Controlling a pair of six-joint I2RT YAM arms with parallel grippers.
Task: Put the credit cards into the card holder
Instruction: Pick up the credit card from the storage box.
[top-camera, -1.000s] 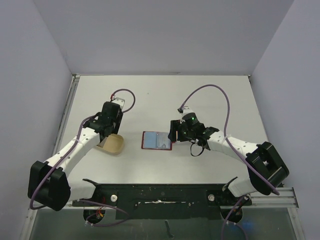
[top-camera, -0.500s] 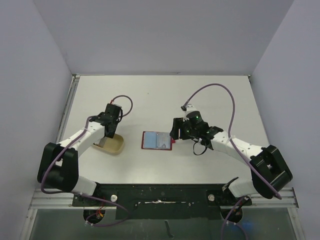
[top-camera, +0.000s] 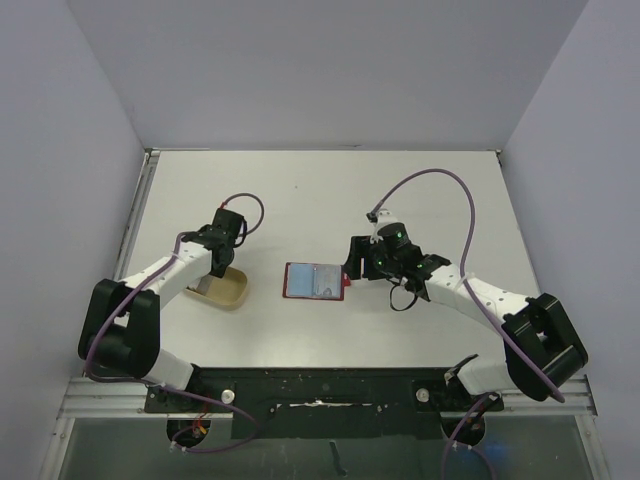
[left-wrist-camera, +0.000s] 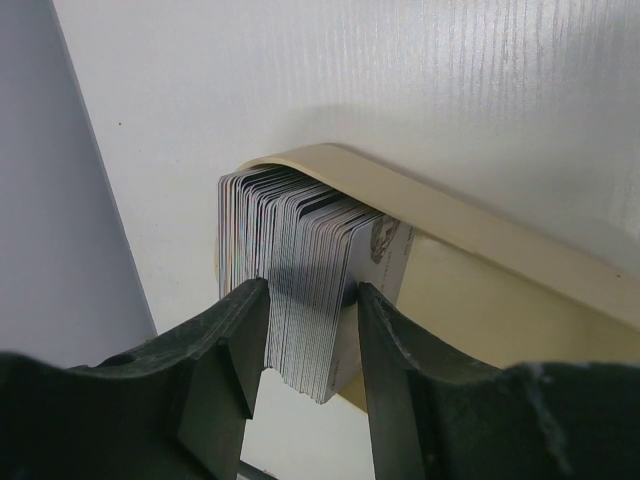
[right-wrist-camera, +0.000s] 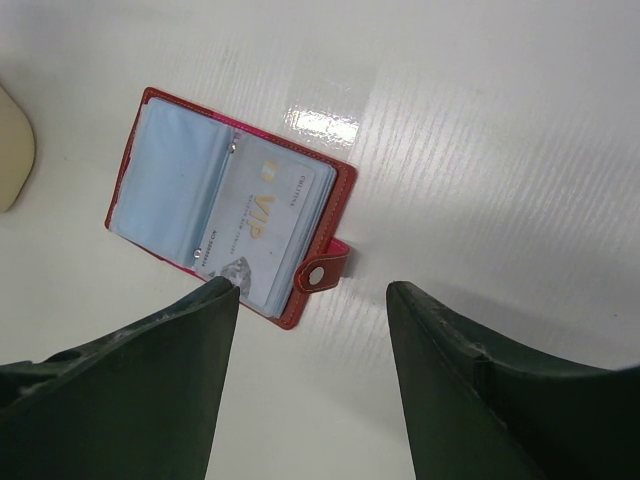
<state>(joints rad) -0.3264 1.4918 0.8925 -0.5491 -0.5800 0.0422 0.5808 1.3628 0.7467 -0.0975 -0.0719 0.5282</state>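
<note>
- The cards (left-wrist-camera: 300, 270) are thin, pale grey to white, and packed face to face in a thick stack. One outer card shows a printed picture.
- The stack stands on edge in a tan dish (left-wrist-camera: 480, 230) at the left of the table (top-camera: 300, 200). In the left wrist view the card edges face the camera and the stack leans slightly.
- The left gripper (left-wrist-camera: 312, 345) straddles the stack from above. Its fingers (left-wrist-camera: 245, 340) are on both sides of a bundle of cards but do not yet press on it, and further cards lie outside each finger.
- The wallet (right-wrist-camera: 225, 215) is red and lies open flat near the table's middle, well apart from the dish. Its clear sleeves look pale blue, and one holds a card marked "VIP".
- In the top view the wallet's long axis runs left to right, and its snap tab (right-wrist-camera: 322, 272) sticks out of the right edge.
- The right gripper (right-wrist-camera: 310, 290) hangs just beside that tab end with its jaws wide apart and nothing between them.
</note>
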